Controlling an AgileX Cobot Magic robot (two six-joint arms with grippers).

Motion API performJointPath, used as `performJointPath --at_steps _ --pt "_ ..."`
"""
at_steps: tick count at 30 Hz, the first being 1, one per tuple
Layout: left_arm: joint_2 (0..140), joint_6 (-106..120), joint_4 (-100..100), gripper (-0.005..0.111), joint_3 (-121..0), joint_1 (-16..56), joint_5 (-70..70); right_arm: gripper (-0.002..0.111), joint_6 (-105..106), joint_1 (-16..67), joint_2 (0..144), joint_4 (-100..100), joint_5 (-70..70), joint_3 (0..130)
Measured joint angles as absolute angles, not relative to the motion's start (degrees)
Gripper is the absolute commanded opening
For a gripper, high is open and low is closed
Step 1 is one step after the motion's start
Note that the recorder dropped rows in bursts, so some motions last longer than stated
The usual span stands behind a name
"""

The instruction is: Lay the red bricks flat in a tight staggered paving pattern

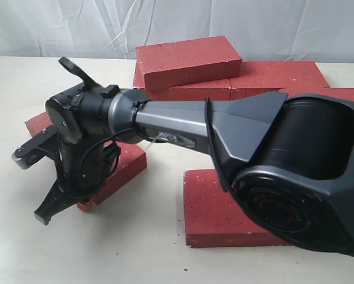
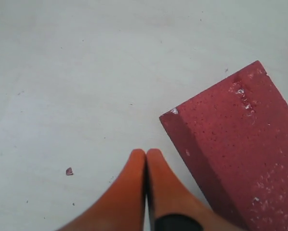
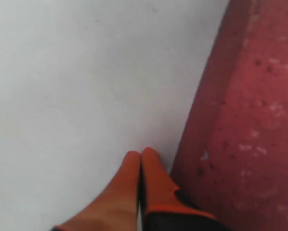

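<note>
Stretching across the pale matte tabletop, a dark grey robot arm reaches from the right foreground to the left of the exterior view, its wrist bent down at the surface. Around it lie the dark-red, white-speckled rectangular paver bricks. At the back is a loose group with one brick resting on others, nearer the camera a lone front brick lies flat, and an angled brick sits partly hidden beneath the wrist. No tight staggered course shows yet, and the paving looks barely begun.

Your right gripper has its orange fingers pressed together with nothing between them, tips low over the table. The tall side face of a red brick stands just beside them. That face runs roughly along the direction the fingers point, so the brick lies sideways of the jaws, not ahead of them.

Your left gripper is likewise pressed shut and empty. A red brick's near corner sits close beside it but clearly apart, and the long edge slants away past the fingertips.

Judged from the wrist views, your right arm is the nearer one. A sideways nudge into that face would slide the brick broadside. To grip it, the jaws would first have to spread and be brought over the brick's width.

A small red crumb lies on the table, well apart from the left fingertips.
</note>
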State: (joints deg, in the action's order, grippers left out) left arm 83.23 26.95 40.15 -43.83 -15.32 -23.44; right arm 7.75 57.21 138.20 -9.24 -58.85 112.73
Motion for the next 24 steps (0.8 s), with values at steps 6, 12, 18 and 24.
performJointPath --at_steps 6,12,18,24 --pt "83.23 26.95 40.45 0.000 -43.83 -15.32 -23.54 -0.001 5.45 54.12 137.73 -6.10 -60.58 112.73" --pt "83.23 26.95 40.58 0.000 -43.83 -15.32 -23.54 -0.001 4.49 51.05 137.73 -5.07 -61.55 112.73" --pt "83.23 27.07 40.71 0.000 -43.83 -15.32 -23.54 -0.001 4.49 48.22 137.73 -4.84 -62.36 112.73" --pt "83.23 27.07 40.71 0.000 -43.83 -15.32 -23.64 -0.001 4.49 46.47 137.73 -4.60 -62.48 112.73"
